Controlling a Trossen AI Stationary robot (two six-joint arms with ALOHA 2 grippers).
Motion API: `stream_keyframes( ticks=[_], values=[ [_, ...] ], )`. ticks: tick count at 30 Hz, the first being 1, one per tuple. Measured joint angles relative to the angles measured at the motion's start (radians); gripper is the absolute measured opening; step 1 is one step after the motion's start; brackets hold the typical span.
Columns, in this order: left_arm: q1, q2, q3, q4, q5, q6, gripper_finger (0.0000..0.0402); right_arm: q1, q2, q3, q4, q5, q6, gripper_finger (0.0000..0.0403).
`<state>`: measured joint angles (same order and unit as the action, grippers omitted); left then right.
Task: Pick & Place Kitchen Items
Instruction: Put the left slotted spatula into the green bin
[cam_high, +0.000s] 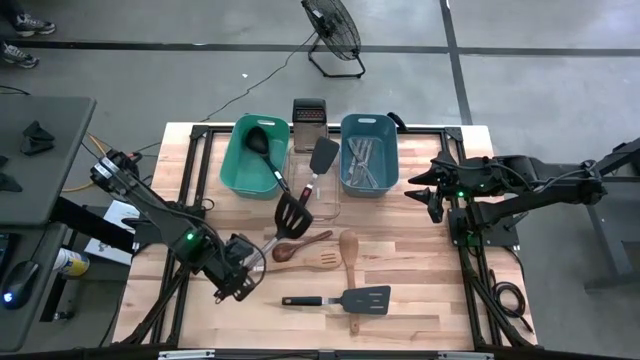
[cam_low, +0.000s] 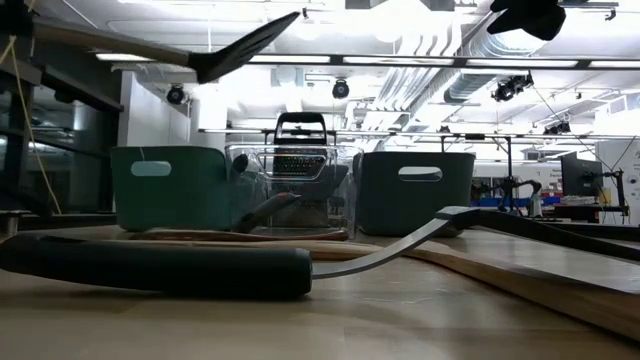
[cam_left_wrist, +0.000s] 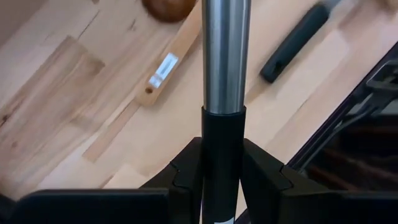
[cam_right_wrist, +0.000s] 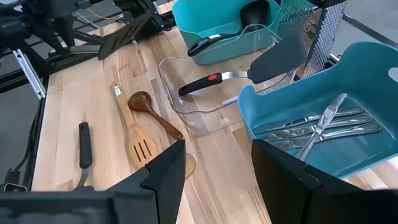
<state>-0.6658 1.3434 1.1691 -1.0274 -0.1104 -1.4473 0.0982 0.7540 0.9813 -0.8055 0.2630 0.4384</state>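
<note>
Black slotted plastic forms the head of the turner that the left gripper holds by the end of its steel-and-black handle, so the utensil hangs clear of the boards with its head just short of the clear tub, on the side nearer the camera. In the left wrist view the 2 dark fingers sit closed snugly against the black handle, one on each side, with the steel shaft running straight out ahead. The step in hand looks like carrying this turner to a tub. Judged from here, it should go well if the arm keeps the long handle level, brings the head over the clear tub's rim beside the other black turner already resting there, and lets go only once most of the length is supported, since a grip this far from the head gives the load plenty of leverage to swing or droop. The left arm reaches in low from the table's left edge, forearm angled toward the clear tub, wrist pointing nearly straight down. The right gripper waits well to the right of the clear tub, beyond the blue tub of metal cutlery, its fingers parted and holding nothing.
</note>
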Motion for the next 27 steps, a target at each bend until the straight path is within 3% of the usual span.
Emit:
stream_keyframes(
  ticks=[9,19,27],
  values=[
    [0.141,-0.056,0.012,0.023,-0.03,0.062,0.0076,0.0,0.0,0.0,0.003,0.011,-0.01,0.0176],
    [0.303,-0.22,0.012,-0.001,-0.094,0.176,0.0076,0.0,0.0,0.0,0.003,0.011,0.0,0.0176],
    [0.485,-0.327,0.012,0.009,-0.06,0.255,0.0075,0.0,0.0,0.0,0.002,0.011,-0.012,0.0176]
  ],
)
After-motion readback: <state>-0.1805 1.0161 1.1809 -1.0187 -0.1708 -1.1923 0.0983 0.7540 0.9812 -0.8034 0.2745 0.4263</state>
